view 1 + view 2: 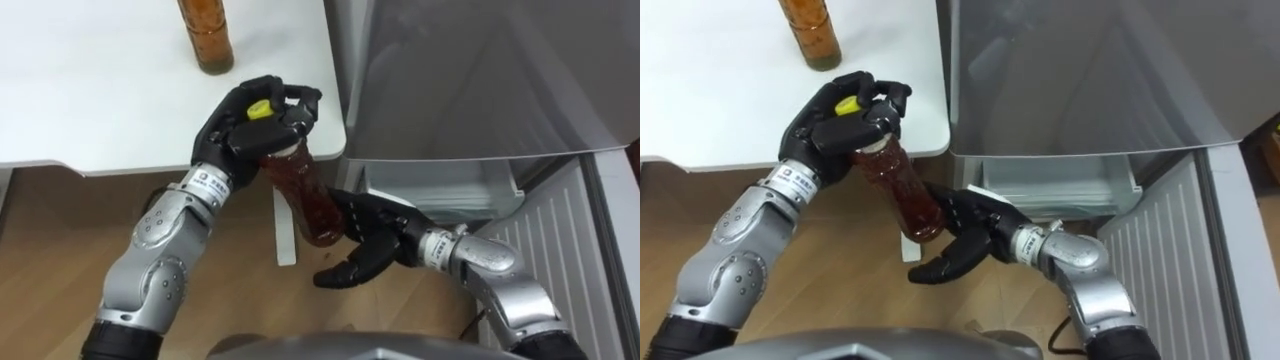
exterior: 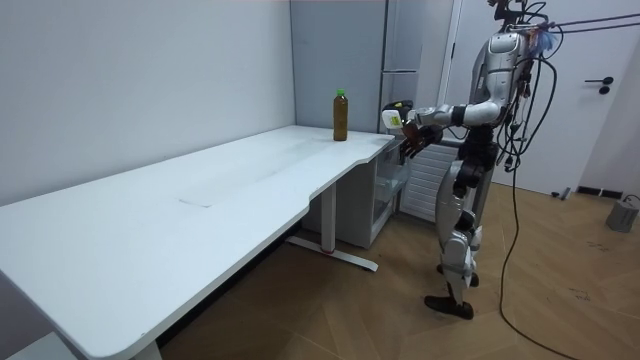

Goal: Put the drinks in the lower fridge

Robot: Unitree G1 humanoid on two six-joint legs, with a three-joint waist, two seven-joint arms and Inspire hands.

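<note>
My left hand [image 1: 240, 125] is curled round the neck of a red-brown drink bottle [image 1: 305, 195] with a yellow cap, holding it tilted in the air just past the table's corner. My right hand [image 1: 370, 240] is open with spread fingers at the bottle's lower end, palm just beside its base. A second bottle [image 1: 207, 35] of amber drink stands upright on the white table [image 1: 100, 100], near its edge, just beyond my left hand. In the room view I stand at the table's end, facing the fridge, both hands [image 2: 410, 125] raised in front of me.
The grey fridge's upper door [image 1: 480, 70] is closed. Below it the lower compartment [image 1: 440, 185] stands open with a clear drawer inside, its door [image 1: 560, 260] swung out to my right. The table's white leg [image 1: 284, 230] stands on the wooden floor below the bottle.
</note>
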